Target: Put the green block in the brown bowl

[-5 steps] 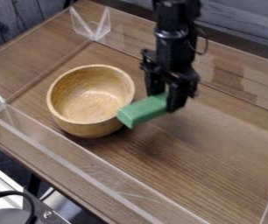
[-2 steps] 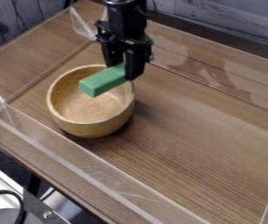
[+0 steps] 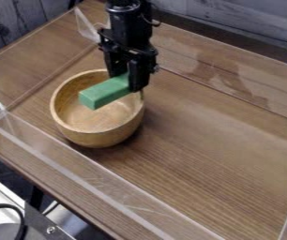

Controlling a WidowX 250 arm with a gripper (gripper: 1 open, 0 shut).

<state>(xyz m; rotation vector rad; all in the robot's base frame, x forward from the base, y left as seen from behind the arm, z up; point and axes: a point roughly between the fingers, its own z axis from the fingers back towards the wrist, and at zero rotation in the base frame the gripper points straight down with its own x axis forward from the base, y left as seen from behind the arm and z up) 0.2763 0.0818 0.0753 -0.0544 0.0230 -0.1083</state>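
Above the brown bowl [image 3: 98,112], a green block [image 3: 103,92] is held in the air by the gripper [image 3: 135,79], whose jaws are closed on the block's upper right end. The block is seen as a bright green bar, tilted so that its free end slopes down and to the left over the bowl's hollow; it is not shown touching the bowl's floor or rim. The gripper is carried on a black arm [image 3: 128,28] that is pointed straight down from the top of the view. The bowl is recorded as round, light wood with a thick rim, standing upright on the wood-grain counter [image 3: 209,141]. The counter is bounded by clear plastic walls [image 3: 58,164] along its near and left edges. The block is placed over the bowl's right half, just below the gripper.
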